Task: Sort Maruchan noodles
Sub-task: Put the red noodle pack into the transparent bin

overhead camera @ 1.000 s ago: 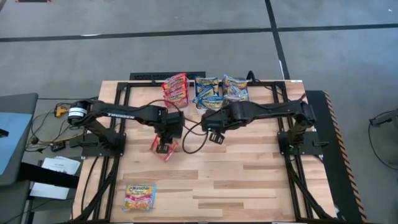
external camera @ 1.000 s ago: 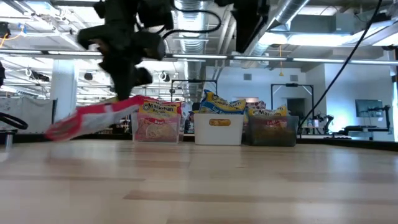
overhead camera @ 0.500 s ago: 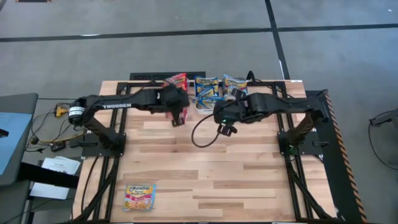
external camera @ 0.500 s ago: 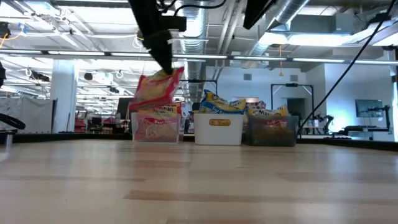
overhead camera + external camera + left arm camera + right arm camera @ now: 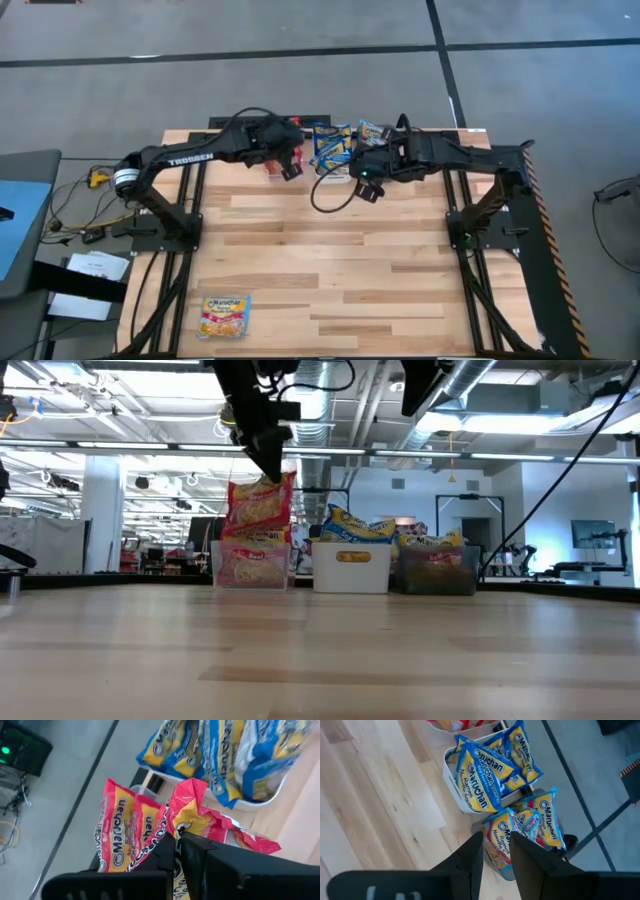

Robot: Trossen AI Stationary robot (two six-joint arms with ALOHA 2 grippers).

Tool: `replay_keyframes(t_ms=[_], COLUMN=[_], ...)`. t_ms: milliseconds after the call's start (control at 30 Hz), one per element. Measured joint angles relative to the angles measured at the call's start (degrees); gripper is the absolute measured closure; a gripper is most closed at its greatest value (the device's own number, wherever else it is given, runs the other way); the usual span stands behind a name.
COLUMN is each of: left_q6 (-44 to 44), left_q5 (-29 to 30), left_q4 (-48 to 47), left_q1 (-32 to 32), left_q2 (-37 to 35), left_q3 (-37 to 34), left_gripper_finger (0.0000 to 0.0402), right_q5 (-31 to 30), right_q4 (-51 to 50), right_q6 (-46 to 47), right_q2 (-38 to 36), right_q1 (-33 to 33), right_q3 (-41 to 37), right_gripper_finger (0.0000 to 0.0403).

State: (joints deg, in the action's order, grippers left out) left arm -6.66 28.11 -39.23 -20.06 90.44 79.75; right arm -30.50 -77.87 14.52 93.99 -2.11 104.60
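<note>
My left gripper [image 5: 268, 468] is shut on a red Maruchan packet [image 5: 260, 510]. The packet hangs over the clear bin [image 5: 250, 568] at the far edge, which holds more red packets [image 5: 117, 840]. To the right of that bin stand a white bin [image 5: 350, 568] with blue packets [image 5: 487, 772] and a dark bin [image 5: 440, 572] with mixed packets [image 5: 532, 822]. My right gripper [image 5: 497, 852] is open and holds nothing. It is raised in front of the white and dark bins and shows in the high view [image 5: 360, 175]. One more packet [image 5: 223, 314] lies flat near the table's near left corner. My left gripper pinches the red packet's crumpled upper edge [image 5: 184, 822] between its two fingers [image 5: 167, 851]. The fingers slant down from above, toward the far edge. The packet hangs upright below them, clear of the table. Whether its lower edge [image 5: 255, 538] touches the packets in the clear bin, I cannot tell.
The three bins stand in a row along the far edge of the wooden table [image 5: 340, 270]. Dark frame rails [image 5: 165, 270] run along the left and right sides. A cable loop [image 5: 325, 200] hangs from the right arm.
My left gripper has carried the red packet from the middle of the table up and toward the far edge, to above the clear bin. The packet has swung from slanting sideways to hanging upright. My right gripper has risen and drawn back toward the far edge.
</note>
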Motion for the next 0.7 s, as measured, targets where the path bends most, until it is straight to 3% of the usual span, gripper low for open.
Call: replay_keyframes(t_ms=[267,533,700], left_q6=[0.4,5.3,7.0], left_q5=[1.3,6.1,5.9], left_q4=[0.3,0.1,-0.3], left_q1=[-1.2,-1.5,-1.8], left_q2=[3.5,3.5,3.5], left_q3=[0.0,0.0,0.0], left_gripper_finger=[0.0401,0.0401,0.0401], right_q5=[0.2,0.2,0.4], right_q4=[-1.1,-1.6,-1.7], right_q6=[0.0,0.0,0.0], right_q2=[0.0,0.0,0.0], right_q1=[-0.3,-0.3,-0.3], right_q3=[0.0,0.0,0.0], right_gripper_finger=[0.0282,0.0282,0.0282])
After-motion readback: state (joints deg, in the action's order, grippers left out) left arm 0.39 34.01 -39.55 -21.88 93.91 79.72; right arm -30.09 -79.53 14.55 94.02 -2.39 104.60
